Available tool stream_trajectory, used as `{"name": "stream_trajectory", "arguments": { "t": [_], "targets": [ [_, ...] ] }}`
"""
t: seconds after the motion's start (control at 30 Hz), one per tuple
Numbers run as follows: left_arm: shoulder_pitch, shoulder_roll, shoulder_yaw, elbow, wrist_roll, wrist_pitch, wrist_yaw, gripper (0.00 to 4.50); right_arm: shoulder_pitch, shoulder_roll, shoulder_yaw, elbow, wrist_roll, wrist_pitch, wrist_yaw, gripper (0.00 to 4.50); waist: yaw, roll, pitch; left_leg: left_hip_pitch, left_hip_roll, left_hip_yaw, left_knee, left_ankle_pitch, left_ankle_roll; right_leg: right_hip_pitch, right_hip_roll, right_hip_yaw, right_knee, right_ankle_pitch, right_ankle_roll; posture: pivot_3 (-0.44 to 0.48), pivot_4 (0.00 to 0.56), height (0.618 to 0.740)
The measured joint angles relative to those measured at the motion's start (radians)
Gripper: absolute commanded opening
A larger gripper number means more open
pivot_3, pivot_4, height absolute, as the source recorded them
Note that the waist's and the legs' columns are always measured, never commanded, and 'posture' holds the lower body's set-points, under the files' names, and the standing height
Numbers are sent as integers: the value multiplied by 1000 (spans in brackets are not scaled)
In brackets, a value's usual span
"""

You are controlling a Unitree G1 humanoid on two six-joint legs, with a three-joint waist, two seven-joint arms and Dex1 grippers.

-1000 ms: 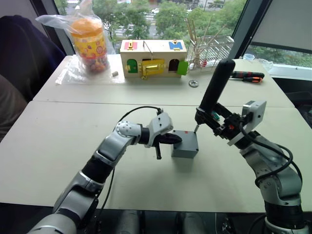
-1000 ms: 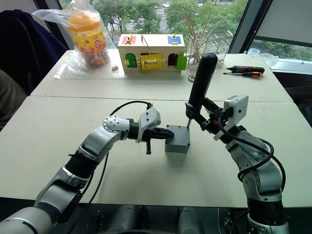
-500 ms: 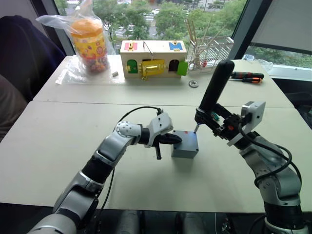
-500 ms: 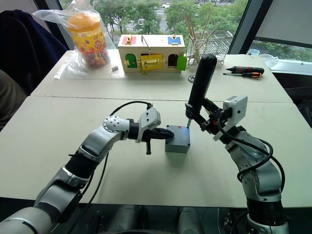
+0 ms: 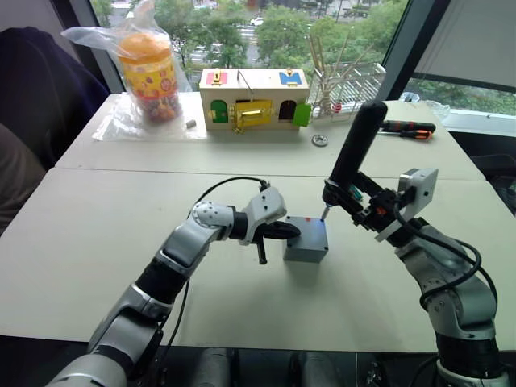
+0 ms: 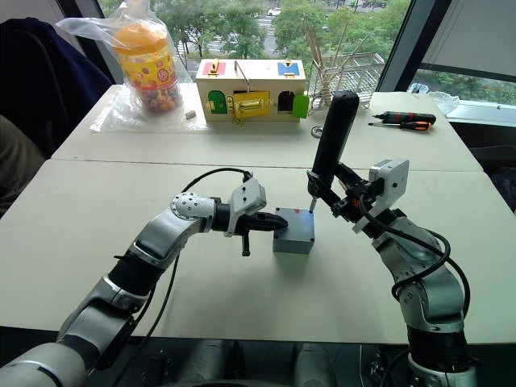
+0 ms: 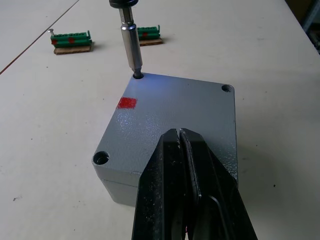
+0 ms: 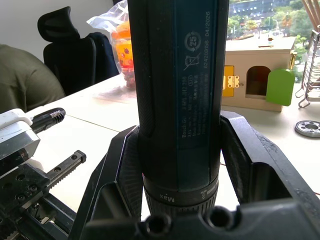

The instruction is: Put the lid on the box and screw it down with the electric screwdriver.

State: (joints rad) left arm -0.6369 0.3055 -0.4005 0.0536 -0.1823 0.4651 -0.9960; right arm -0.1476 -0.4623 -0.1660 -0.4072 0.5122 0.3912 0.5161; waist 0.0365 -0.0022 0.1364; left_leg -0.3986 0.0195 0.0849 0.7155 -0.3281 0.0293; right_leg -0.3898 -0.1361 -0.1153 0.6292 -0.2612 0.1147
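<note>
While the right gripper (image 5: 360,211) is clamping the electric screwdriver (image 5: 355,150) nearly upright, its bit is sitting in 1 far corner hole of the lid (image 7: 176,118) (already on the box (image 5: 305,239), mid-table). The left gripper (image 7: 186,150), fingers pressed together and empty, is resting on the lid's left part.

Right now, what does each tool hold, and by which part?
Right tool grips the dark cylindrical electric screwdriver around its lower body. Left tool, shut, holds nothing.

The left fingers (image 7: 187,195) cover the near part of the lid (image 7: 170,120), hiding one corner hole. Beyond them, the screwdriver (image 8: 177,95) is cut off above its bit (image 7: 129,42). The bit tip sits in a far hole; any screw there probably can't be seen.
</note>
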Motion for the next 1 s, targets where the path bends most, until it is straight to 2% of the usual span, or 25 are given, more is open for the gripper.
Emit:
{"name": "stream_trajectory", "arguments": {
  "t": [0.4, 0.57, 0.8, 1.0],
  "targets": [
    [0, -7, 0, 11, 0, -12, 4, 0, -20, -1, 0, 18, 2, 3, 1, 1852, 0, 0, 0, 0, 0, 0, 0, -1, 1, 0, -2, 0, 0, -1, -3, 0, 150, 708],
    [-3, -14, 1, 18, 0, -21, 5, 0, -77, -18, -17, 16, 39, 76, -12, 1852, 1, 2, 1, -3, -1, 0, 0, 0, 0, -2, -3, 1, 0, -1, -3, 0, 150, 708],
    [-5, -12, 18, -2, -15, -11, -2, 0, -232, -85, -146, 9, 270, 302, -92, 1852, 0, 15, 12, -11, -3, 1, 1, 1, -1, -11, -5, -1, 1, 0, 0, 0, 150, 708],
    [-2, -14, 69, -33, -68, 70, 14, 0, -474, -192, -279, 70, 423, 450, -252, 1852, -5, 16, 22, -11, -3, 2, 1, 1, 0, -13, -4, -1, 2, 1, 1, 0, 150, 708]
  ]
}}
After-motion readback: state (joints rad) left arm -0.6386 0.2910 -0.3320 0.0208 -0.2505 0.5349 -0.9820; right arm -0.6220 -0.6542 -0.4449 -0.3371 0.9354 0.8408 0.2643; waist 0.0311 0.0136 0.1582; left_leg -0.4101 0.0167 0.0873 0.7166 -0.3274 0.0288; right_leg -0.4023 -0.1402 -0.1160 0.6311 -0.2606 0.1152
